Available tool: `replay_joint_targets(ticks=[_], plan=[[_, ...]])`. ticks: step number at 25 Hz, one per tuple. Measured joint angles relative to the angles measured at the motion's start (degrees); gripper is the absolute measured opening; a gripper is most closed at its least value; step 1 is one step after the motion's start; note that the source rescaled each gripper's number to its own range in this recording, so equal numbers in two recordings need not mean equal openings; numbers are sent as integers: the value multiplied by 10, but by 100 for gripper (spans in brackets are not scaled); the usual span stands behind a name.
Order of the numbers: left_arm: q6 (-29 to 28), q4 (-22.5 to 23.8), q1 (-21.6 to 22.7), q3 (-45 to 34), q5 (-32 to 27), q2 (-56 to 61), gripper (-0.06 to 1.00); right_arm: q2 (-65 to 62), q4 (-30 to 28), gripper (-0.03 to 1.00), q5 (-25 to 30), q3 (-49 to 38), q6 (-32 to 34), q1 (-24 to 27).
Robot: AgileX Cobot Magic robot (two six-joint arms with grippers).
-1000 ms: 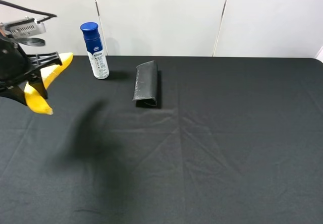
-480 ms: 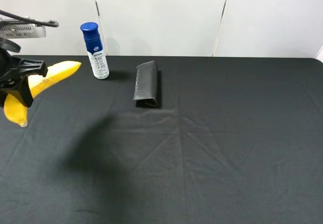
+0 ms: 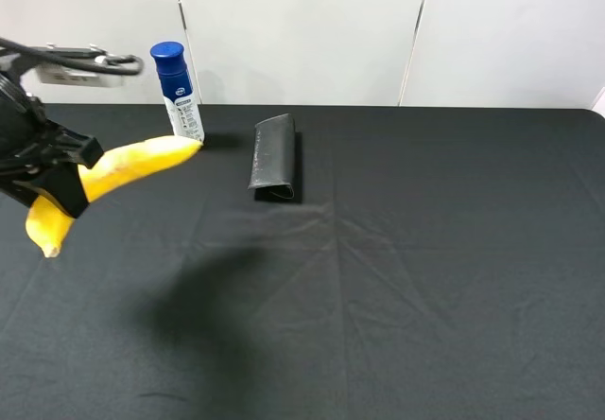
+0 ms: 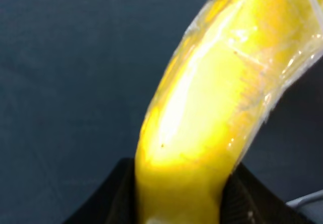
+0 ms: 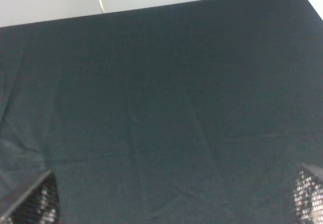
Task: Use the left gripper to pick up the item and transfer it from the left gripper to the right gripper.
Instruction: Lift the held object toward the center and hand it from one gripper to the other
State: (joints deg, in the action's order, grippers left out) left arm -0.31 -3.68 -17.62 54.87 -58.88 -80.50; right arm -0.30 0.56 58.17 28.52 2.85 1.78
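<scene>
The yellow banana (image 3: pixel 132 166) hangs in the air over the left side of the black table (image 3: pixel 425 250), held near its lower end by my left gripper (image 3: pixel 62 179), which is shut on it. Its free tip points right and ends just in front of the bottle's base. In the left wrist view the banana (image 4: pixel 212 108) fills the picture, with the black fingers (image 4: pixel 108 201) pressed on both sides of it. My right gripper (image 5: pixel 176 201) is open and empty above bare black cloth; only its fingertips (image 5: pixel 43 201) show. It is out of the exterior view.
A blue-capped white bottle (image 3: pixel 178 94) stands at the back left. A folded black pouch (image 3: pixel 275 158) lies to its right, near the table's back middle. A white wall runs behind the table's far edge.
My left arm has turned with the banana. The banana has swung flatter, and its tip now reaches towards the bottle. The shadow on the cloth has moved right.
</scene>
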Motion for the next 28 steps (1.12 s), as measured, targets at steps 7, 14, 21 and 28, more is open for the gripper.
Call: replay_joint_targets(ticks=[7, 14, 21, 28], plan=[[9, -2, -96, 0, 38, 0, 0, 0, 2, 100, 0, 0, 0, 0], [9, -1, -164, 0, 73, 0, 0, 87, 98, 100, -14, 15, 15, 0], [9, -1, -202, 0, 115, 0, 0, 274, 318, 100, -80, 25, -71, 0], [41, -1, -239, 0, 154, 0, 0, 440, 558, 100, -89, 25, -298, 0]])
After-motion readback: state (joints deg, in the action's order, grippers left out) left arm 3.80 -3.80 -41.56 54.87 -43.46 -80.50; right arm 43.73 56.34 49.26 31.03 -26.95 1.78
